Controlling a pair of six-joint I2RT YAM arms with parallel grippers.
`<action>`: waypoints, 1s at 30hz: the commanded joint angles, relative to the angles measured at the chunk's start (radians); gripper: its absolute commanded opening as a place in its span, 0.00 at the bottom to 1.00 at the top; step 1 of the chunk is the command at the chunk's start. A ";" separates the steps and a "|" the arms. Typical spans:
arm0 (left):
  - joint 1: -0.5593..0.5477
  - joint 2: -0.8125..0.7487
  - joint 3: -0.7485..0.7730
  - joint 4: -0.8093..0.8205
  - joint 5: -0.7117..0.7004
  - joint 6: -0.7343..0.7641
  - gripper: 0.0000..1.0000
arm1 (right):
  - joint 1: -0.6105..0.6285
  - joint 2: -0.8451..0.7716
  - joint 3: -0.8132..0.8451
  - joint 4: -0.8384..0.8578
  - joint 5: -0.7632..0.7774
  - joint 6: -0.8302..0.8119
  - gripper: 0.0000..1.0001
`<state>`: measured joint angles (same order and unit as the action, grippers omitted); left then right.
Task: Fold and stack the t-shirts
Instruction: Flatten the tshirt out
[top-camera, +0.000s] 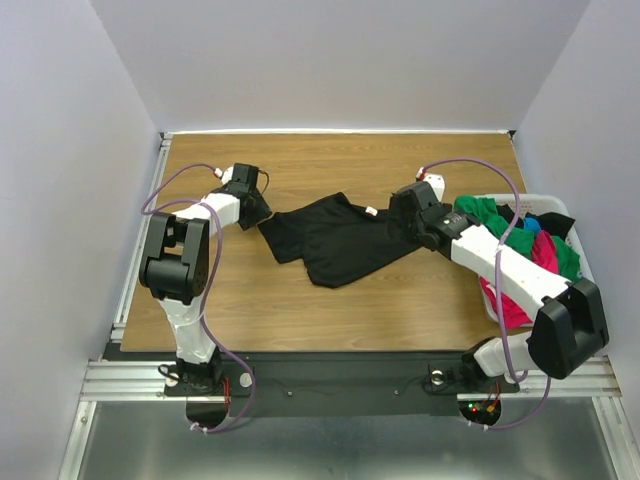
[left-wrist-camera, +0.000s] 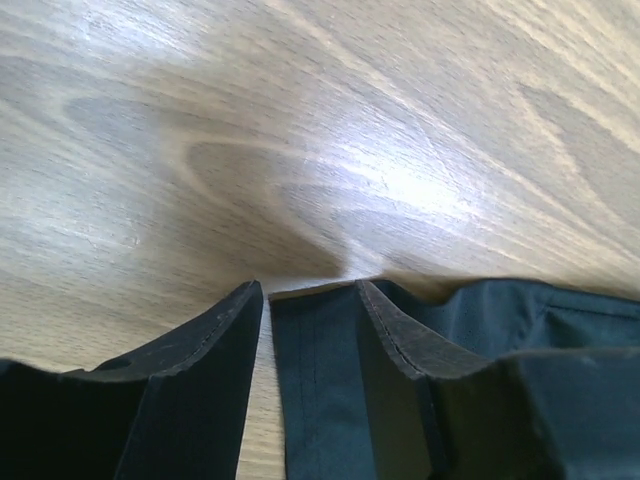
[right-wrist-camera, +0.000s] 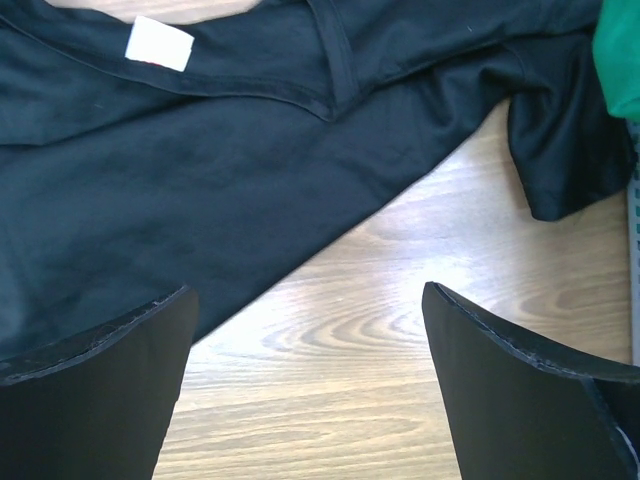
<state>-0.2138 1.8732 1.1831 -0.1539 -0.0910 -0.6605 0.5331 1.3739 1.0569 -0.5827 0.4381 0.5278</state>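
A large black t-shirt (top-camera: 335, 240) lies crumpled and spread on the wooden table (top-camera: 300, 300). My left gripper (top-camera: 262, 215) is at its left corner. In the left wrist view a hemmed edge of the black t-shirt (left-wrist-camera: 315, 380) lies between the fingers of my left gripper (left-wrist-camera: 308, 285). It rests against the right finger, and a strip of wood shows beside the left one. My right gripper (top-camera: 400, 222) is at the shirt's right end. In the right wrist view my right gripper (right-wrist-camera: 305, 290) stands wide open over bare wood, just short of the black t-shirt (right-wrist-camera: 200, 170), which bears a white label (right-wrist-camera: 160, 43).
A white basket (top-camera: 545, 198) at the right edge holds green (top-camera: 490, 215), blue (top-camera: 527, 226), pink (top-camera: 510, 305) and black (top-camera: 556, 222) shirts. The right forearm crosses over it. White walls close off the back and sides of the table.
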 joint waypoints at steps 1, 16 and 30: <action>-0.047 0.021 -0.014 -0.082 -0.068 0.016 0.50 | -0.012 -0.024 0.000 0.035 0.028 -0.003 1.00; -0.108 0.070 0.001 -0.104 -0.061 0.015 0.00 | -0.033 -0.042 -0.035 0.046 0.050 -0.018 1.00; -0.041 -0.302 -0.089 -0.200 -0.391 -0.048 0.00 | -0.048 -0.115 -0.104 0.047 0.042 -0.052 1.00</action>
<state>-0.2996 1.7287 1.1378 -0.2939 -0.3252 -0.6689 0.4904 1.2800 0.9581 -0.5678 0.4786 0.4984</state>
